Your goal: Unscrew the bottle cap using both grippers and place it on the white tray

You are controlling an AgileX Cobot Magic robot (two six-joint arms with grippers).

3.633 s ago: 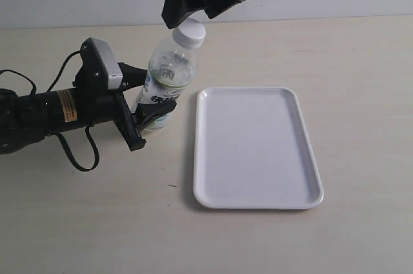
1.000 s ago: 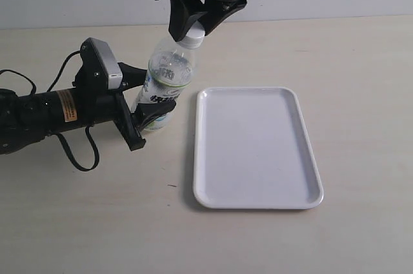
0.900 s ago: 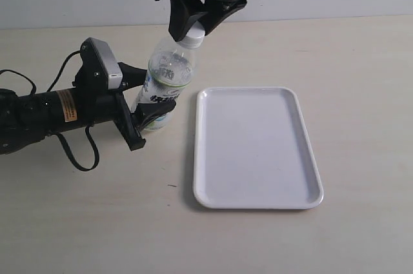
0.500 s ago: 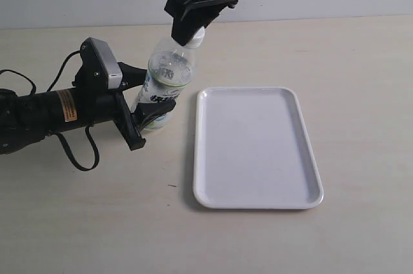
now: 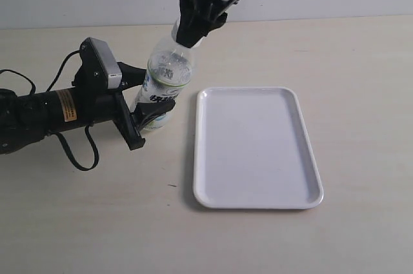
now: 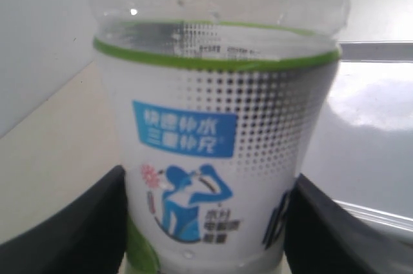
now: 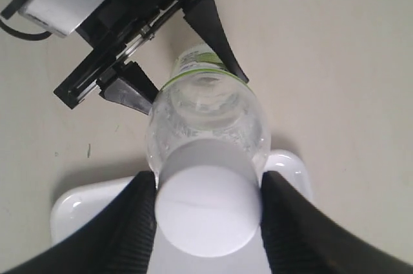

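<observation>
The clear bottle [image 5: 166,84] with a white-and-green label leans over the table left of the white tray [image 5: 257,147]. My left gripper [image 5: 145,103] is shut on the bottle [image 6: 219,151] low on its label. From above, my right gripper [image 5: 192,32] is shut on the white bottle cap [image 7: 208,204], which sits on the bottle's neck with a black finger [image 7: 132,235] pressed on each side. In the exterior view the cap is almost hidden behind those fingers.
The left arm's grey block [image 5: 102,62], orange label [image 5: 65,105] and looping black cable [image 5: 77,155] are above the beige table left of the bottle. A pale wall runs along the table's far edge.
My right gripper came down over the cap, closed on it and has since turned about the bottle's neck. The bottle and left gripper have stayed put.
</observation>
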